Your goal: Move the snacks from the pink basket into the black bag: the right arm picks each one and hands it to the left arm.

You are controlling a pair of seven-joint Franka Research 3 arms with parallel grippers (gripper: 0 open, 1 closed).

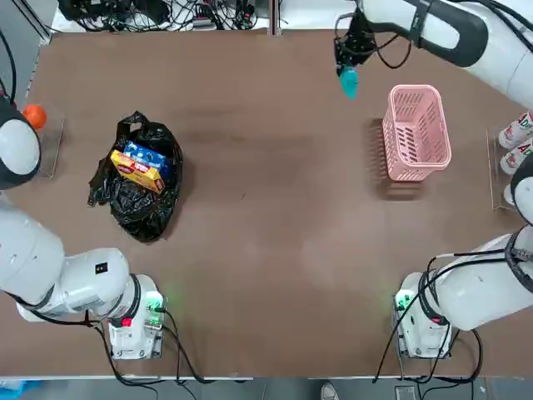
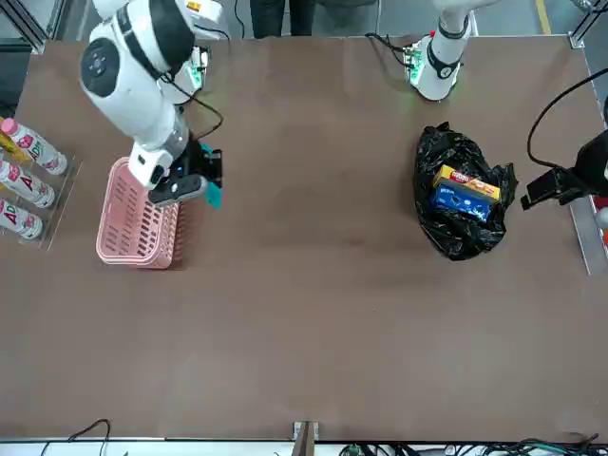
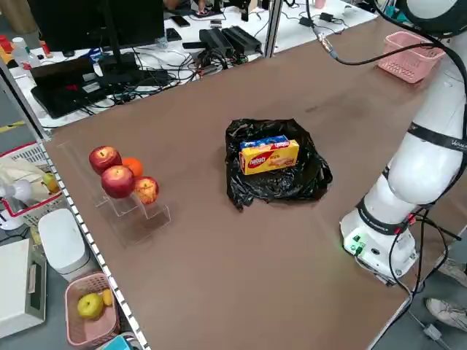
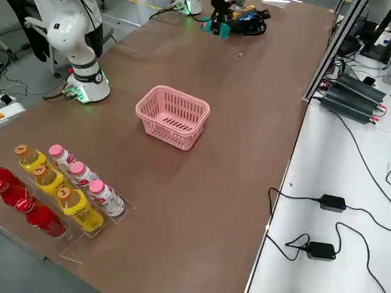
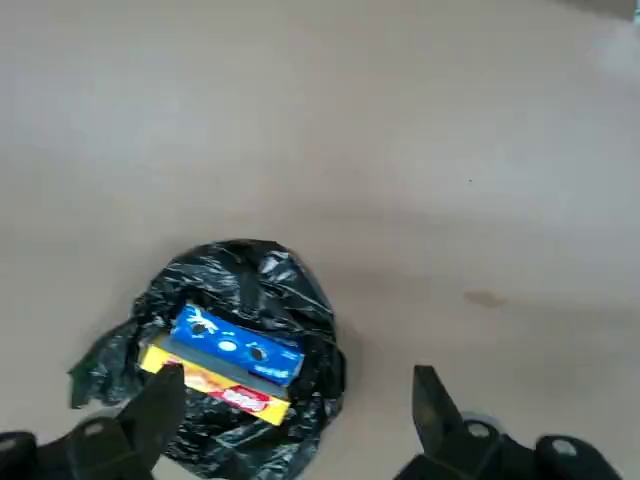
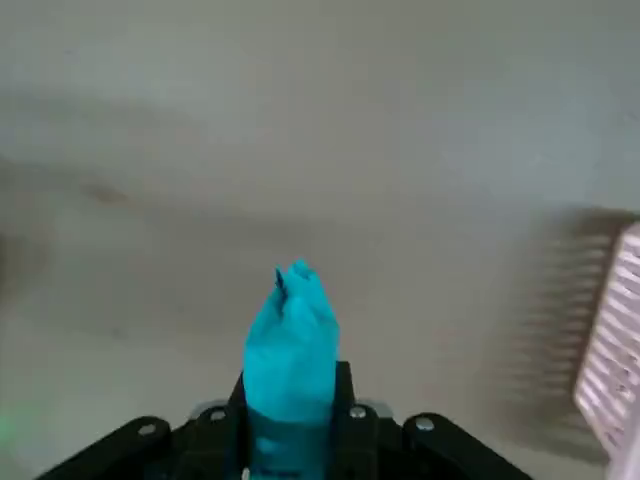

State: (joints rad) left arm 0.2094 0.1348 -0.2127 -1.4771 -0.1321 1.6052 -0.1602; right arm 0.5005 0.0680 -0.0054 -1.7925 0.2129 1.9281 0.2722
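Nearest the robot's bases, the left gripper hangs above the table with its two dark fingers spread wide and nothing between them, looking down on the glossy black wrinkled plastic bag, which lies toward the left side of the table and already holds the blue packet with white print resting on the larger yellow packet with red marks. Farther out, on the robot's right, the small rectangular pink basket with slotted lattice walls stands empty. Farthest, just beside the basket's inner far corner and clear of its rim, the right gripper is clamped on the slim teal packet, whose long axis runs out past the fingertips, leaving its free end exposed. That free end is what the receiving fingers would likely have to close on. The two grippers are well apart, with the bare middle of the brown table between them; the bag lies far nearer the left arm.
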